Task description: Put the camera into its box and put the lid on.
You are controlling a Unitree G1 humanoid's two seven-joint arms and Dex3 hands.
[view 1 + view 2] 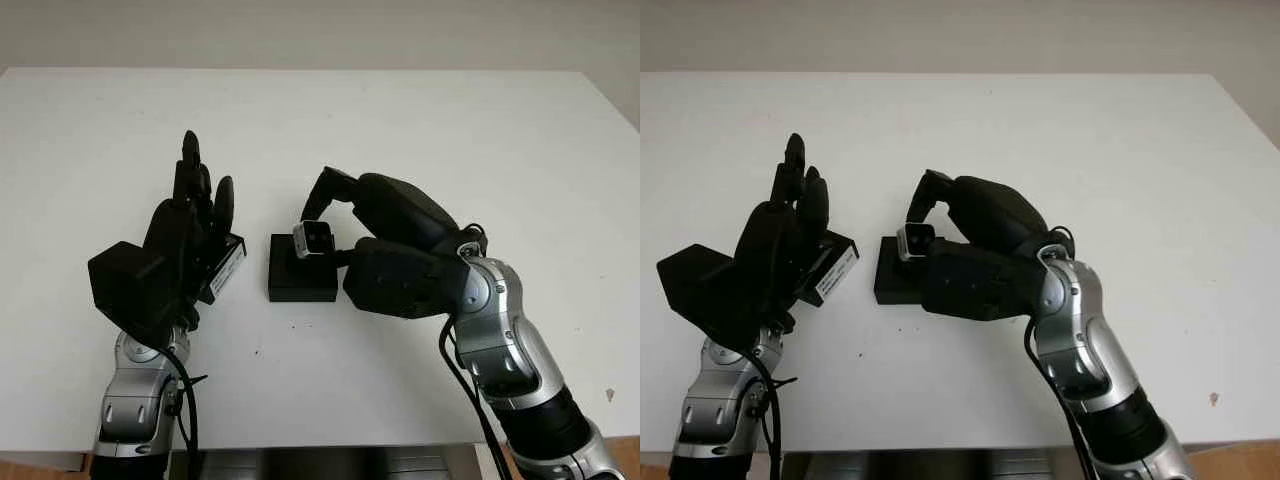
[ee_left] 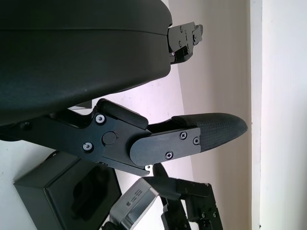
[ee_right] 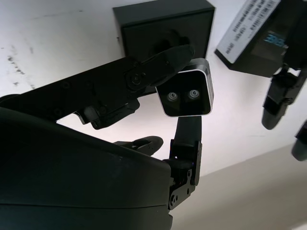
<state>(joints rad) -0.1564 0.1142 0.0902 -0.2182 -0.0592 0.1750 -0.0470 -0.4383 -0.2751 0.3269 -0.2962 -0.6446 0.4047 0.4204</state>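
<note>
While it sits pinched in the right robot hand [image 1: 322, 232], the small silver rectangular camera with two round lenses on a dark face [image 3: 186, 94] hangs just over the square black cardboard box [image 1: 302, 268], not yet down in it. In the right wrist view one black finger [image 3: 144, 72] presses along one side of the camera and another finger [image 3: 188, 129] props it from the opposite side, lens face turned toward the wrist. The box lies open on the white desk [image 1: 420, 130], roughly mid-desk, showing a dark moulded insert with a cut-out in the left wrist view; the camera's silver end is just beside its rim there. The right arm, silver with black shell, comes in from the bottom right and bends over the box's right side.

Left of the box, near but apart from it, the flat black lid with a white printed label on its edge [image 1: 224, 267] is held in the left robot hand [image 1: 190, 225], fingers spread open, tilted up off the desk. Whether any lid corner touches the desk, cannot tell. The label and blue print also show in the right wrist view, beside the box. The left arm rises from the bottom left, its fingertips pointing away toward the far desk edge.
</note>
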